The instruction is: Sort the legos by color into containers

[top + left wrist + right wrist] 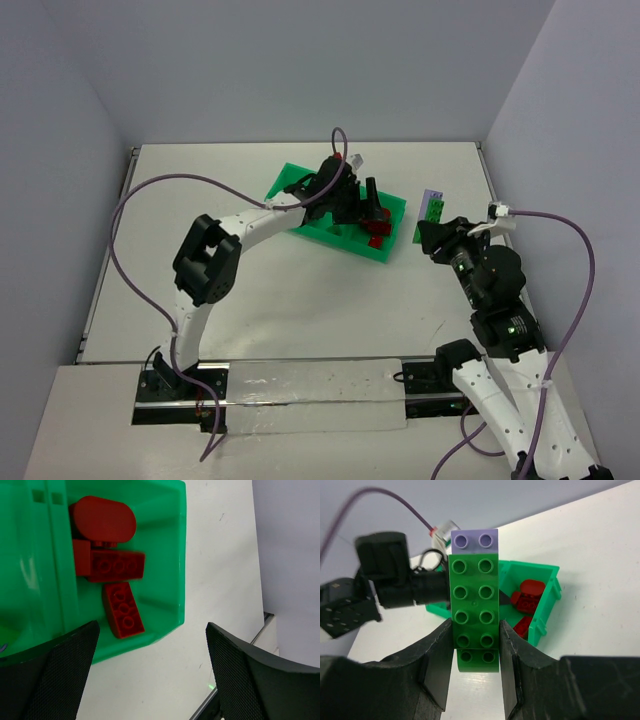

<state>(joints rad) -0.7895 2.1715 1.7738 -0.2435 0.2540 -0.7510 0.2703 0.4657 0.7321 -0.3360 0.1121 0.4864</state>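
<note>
My right gripper (475, 636) is shut on a stack of green legos (474, 595) with one lavender brick (474, 540) at its far end, and holds it above the table just right of the green tray (290, 185). In the top view the stack (433, 208) sticks out beyond the right gripper (436, 234). My left gripper (152, 677) is open and empty, hovering over the tray's right end (366, 205). Several red bricks (117, 565) lie in the right end compartment (172, 555); they also show in the right wrist view (527, 596).
The tray lies at an angle in the far middle of the white table (250, 290). Grey walls enclose the table on three sides. The left arm (260, 225) arches over the table's left half toward the tray. The tray's other compartments are mostly hidden by the left arm.
</note>
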